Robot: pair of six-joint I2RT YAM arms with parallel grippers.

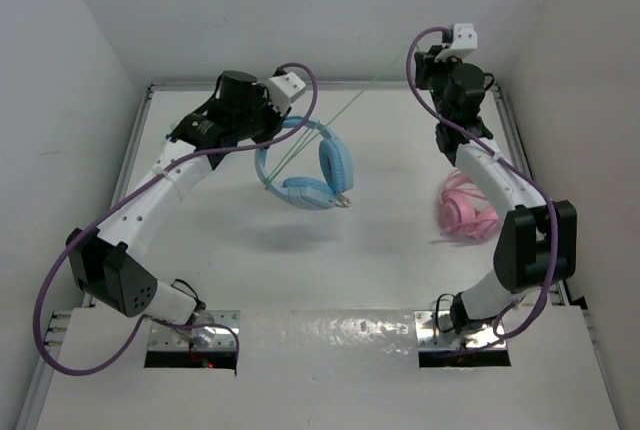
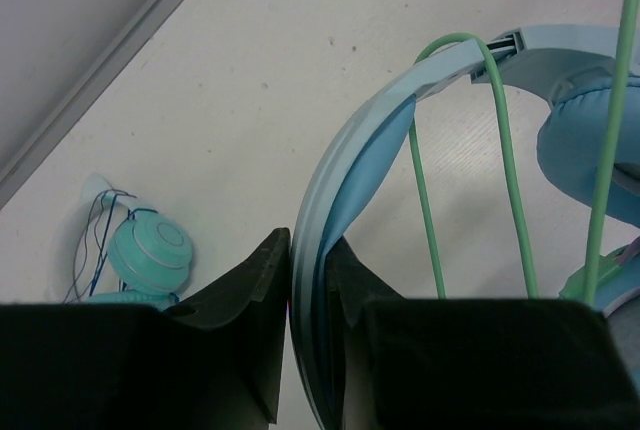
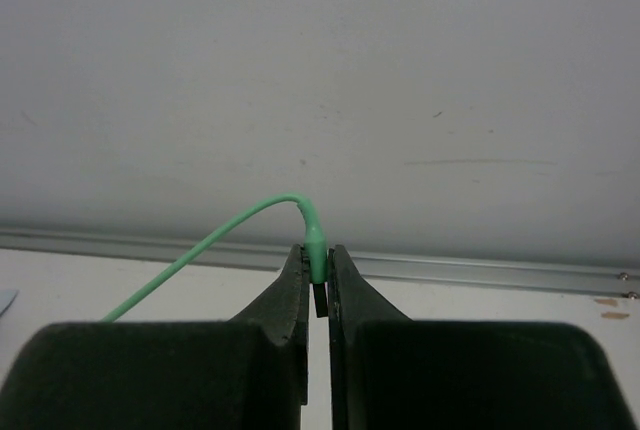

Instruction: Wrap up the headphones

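The light blue headphones (image 1: 315, 172) hang above the table, held by the headband (image 2: 345, 185) in my left gripper (image 2: 312, 250), which is shut on it. Their pale-green cable (image 1: 350, 110) runs taut from the band up and right to my right gripper (image 3: 319, 260), which is shut on the cable's plug (image 3: 316, 250) near the back wall. Loops of cable (image 2: 505, 180) lie over the headband beside the blue ear cup (image 2: 590, 145). In the top view my left gripper (image 1: 268, 120) is back left and my right gripper (image 1: 432, 68) back right.
Pink headphones (image 1: 464, 208) lie on the table by the right arm. Smaller teal headphones (image 2: 148, 255) with a thin dark cable lie on the table under the left arm. A metal rail (image 3: 480, 268) runs along the back wall.
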